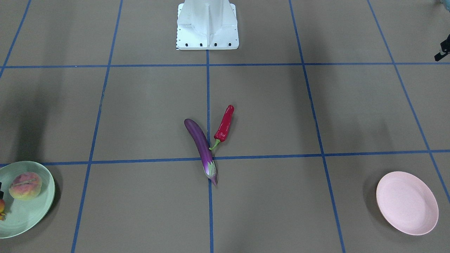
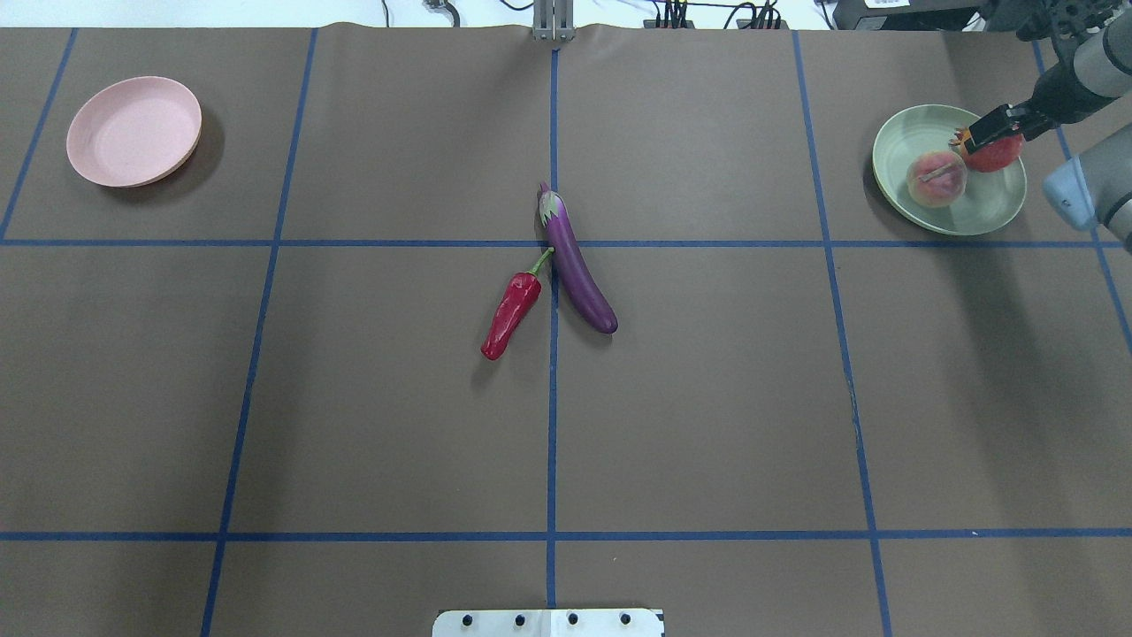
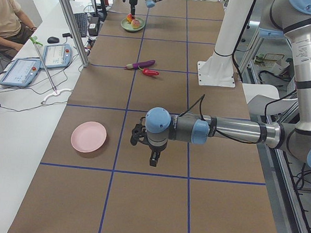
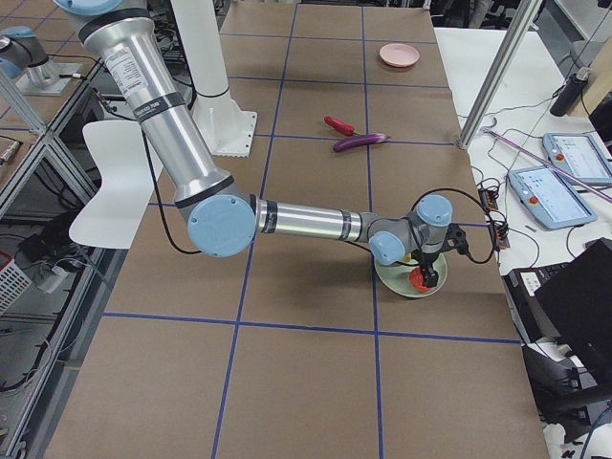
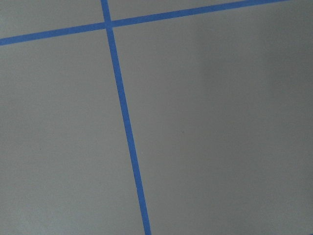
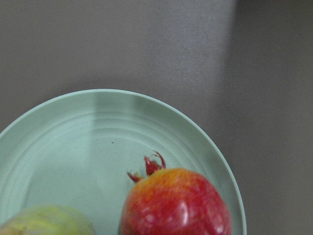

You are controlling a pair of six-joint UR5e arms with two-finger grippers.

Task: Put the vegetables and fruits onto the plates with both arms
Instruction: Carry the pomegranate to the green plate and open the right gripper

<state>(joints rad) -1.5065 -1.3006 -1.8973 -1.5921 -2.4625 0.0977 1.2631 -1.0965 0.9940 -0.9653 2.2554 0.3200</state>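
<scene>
The purple eggplant [image 1: 201, 147] and the red chili [image 1: 225, 124] lie side by side at the table's middle, the chili's stem touching the eggplant [image 2: 577, 265]. The peach [image 2: 936, 179] lies on the mint green plate [image 2: 982, 208]. My right gripper [image 2: 986, 141] is open above the pomegranate [image 2: 999, 155] on that plate's far side; the right wrist view shows the pomegranate [image 6: 176, 203] on the plate [image 6: 73, 147]. The pink plate [image 2: 133, 131] is empty. My left gripper [image 3: 153, 159] hangs over bare table near the pink plate [image 3: 88, 136]; I cannot tell whether it is open.
The white base block [image 1: 207, 28] stands at the robot's edge of the table. Blue tape lines [image 5: 124, 122] grid the brown table. An operator [image 3: 6, 20], tablets and a metal pole [image 3: 71, 23] are beside the table on the far side from the robot.
</scene>
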